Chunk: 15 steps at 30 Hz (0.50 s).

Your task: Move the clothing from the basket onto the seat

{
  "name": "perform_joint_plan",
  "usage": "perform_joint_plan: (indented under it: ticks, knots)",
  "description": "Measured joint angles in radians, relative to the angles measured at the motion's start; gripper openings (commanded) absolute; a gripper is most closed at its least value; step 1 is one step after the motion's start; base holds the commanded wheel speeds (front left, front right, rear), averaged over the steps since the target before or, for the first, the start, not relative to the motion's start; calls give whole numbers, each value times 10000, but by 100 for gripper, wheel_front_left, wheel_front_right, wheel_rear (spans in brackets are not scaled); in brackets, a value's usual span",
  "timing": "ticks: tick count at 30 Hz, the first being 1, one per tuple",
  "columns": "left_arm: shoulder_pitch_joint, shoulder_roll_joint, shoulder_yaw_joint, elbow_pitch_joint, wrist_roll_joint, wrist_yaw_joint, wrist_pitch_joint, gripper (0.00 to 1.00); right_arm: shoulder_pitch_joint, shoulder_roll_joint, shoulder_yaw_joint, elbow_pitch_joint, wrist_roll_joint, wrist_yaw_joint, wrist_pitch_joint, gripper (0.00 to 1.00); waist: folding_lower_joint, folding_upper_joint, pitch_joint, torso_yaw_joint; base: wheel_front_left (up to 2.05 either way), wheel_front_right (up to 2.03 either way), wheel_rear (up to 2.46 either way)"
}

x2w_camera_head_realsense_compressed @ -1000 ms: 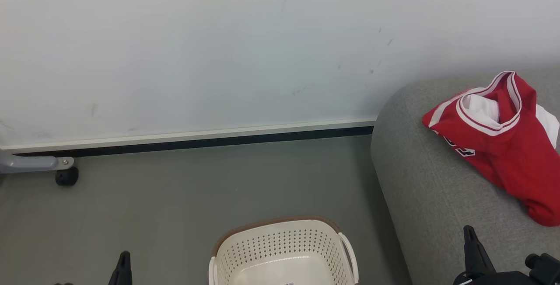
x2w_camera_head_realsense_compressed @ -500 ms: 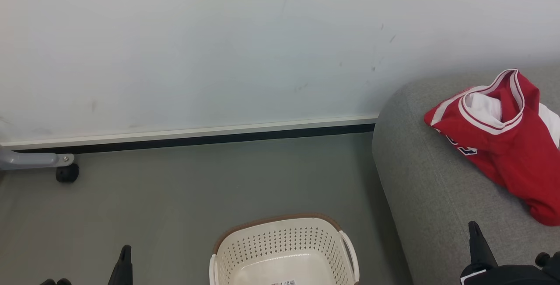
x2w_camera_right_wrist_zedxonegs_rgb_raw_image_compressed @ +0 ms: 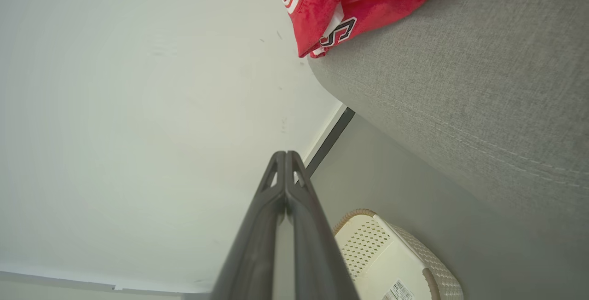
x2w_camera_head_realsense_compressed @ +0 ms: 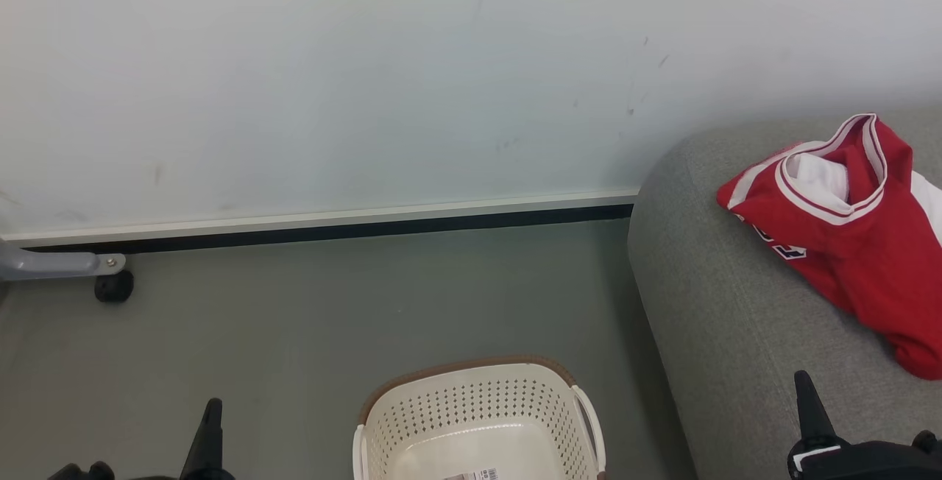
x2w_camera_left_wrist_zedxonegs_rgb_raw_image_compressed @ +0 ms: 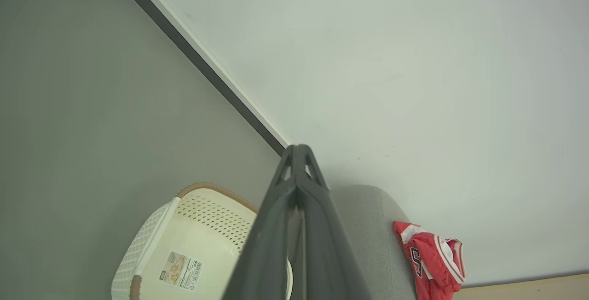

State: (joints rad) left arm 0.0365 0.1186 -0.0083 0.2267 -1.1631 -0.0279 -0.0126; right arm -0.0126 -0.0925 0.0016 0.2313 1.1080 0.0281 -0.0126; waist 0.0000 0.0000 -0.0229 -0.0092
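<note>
The red clothing (x2w_camera_head_realsense_compressed: pixel 854 244) with white trim lies crumpled on the grey seat (x2w_camera_head_realsense_compressed: pixel 721 318) at the right, a dark number partly showing; it also appears as clothing (x2w_camera_left_wrist_zedxonegs_rgb_raw_image_compressed: pixel 432 256) and clothing (x2w_camera_right_wrist_zedxonegs_rgb_raw_image_compressed: pixel 363 1) in the wrist views. The cream basket (x2w_camera_head_realsense_compressed: pixel 478 421) with brown rim stands on the floor at bottom centre, holding nothing but a label on its floor. My left gripper (x2w_camera_head_realsense_compressed: pixel 212 410) pokes up at lower left, shut and holding nothing (x2w_camera_left_wrist_zedxonegs_rgb_raw_image_compressed: pixel 299 150). My right gripper (x2w_camera_head_realsense_compressed: pixel 802 384) rises over the seat's front part, shut too (x2w_camera_right_wrist_zedxonegs_rgb_raw_image_compressed: pixel 285 155).
A pale wall with a white and black skirting board (x2w_camera_head_realsense_compressed: pixel 331 226) runs behind the grey floor. A grey frame leg with a black caster (x2w_camera_head_realsense_compressed: pixel 112 285) stands at the far left by the wall. Open floor lies between the basket and the wall.
The whole head view has shifted slightly, so the camera moved. Both grippers stay shut; the right one sits a little further right and higher in view. Clothing and basket lie unmoved.
</note>
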Motion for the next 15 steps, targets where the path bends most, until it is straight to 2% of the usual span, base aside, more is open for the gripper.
perform_joint_plan:
  ticks: [15]
  knots:
    - [-424,-288,351,253,-1578,-353,476,0,-243,161,-499,267,1804,343,474,0,0,0,92,34,0,0,0]
